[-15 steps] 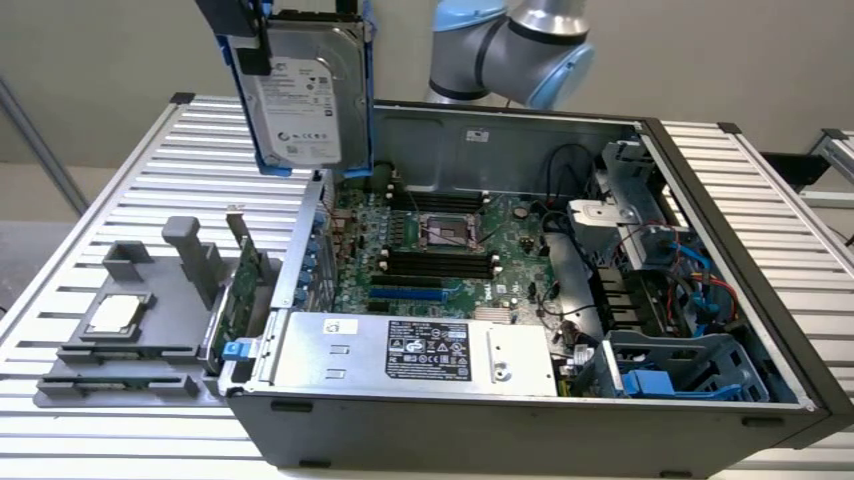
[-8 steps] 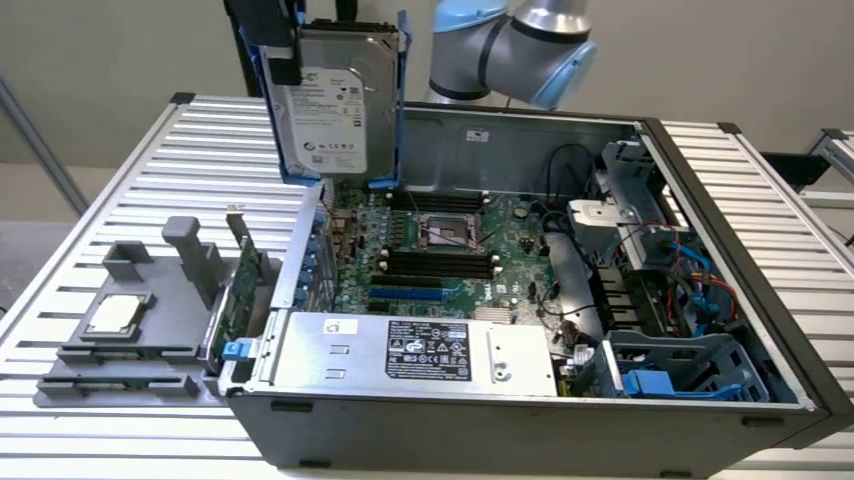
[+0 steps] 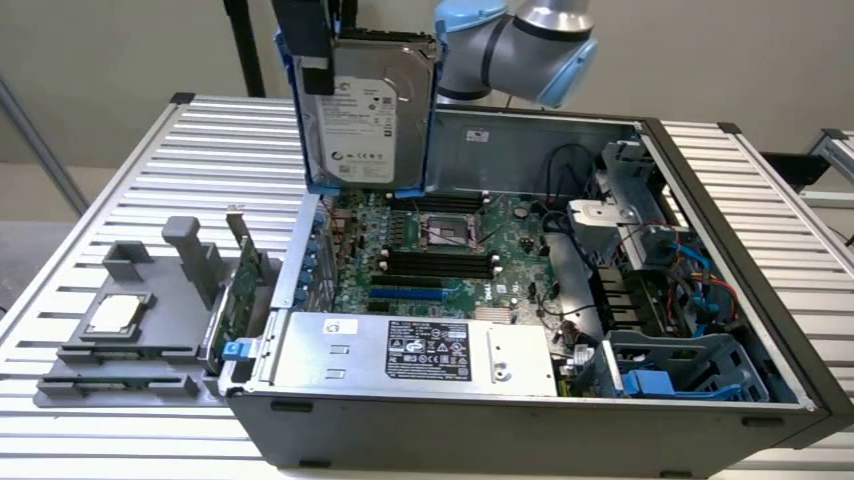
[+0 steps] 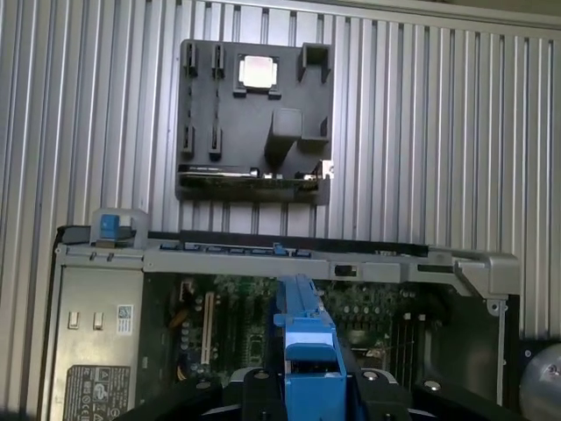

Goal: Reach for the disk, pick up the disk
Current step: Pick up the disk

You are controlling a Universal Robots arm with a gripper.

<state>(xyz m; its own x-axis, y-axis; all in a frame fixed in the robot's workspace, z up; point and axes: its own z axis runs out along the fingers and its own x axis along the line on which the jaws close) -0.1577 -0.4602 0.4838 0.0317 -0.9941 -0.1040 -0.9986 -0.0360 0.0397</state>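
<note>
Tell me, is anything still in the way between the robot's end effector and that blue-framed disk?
No, nothing visible is. The disk is already held upright in the air above the open computer case, with the end effector clamped on its blue carrier. In the wrist view the carrier's blue edge sits between the fingers.

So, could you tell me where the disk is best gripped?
Across its thin edge at the blue carrier, coming from above: the disk stands upright over the computer case, flat faces vertical, and the claw is shut on it that way.

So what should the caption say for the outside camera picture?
The robot's hand holds the disk upright in the air above the open computer case.
</note>
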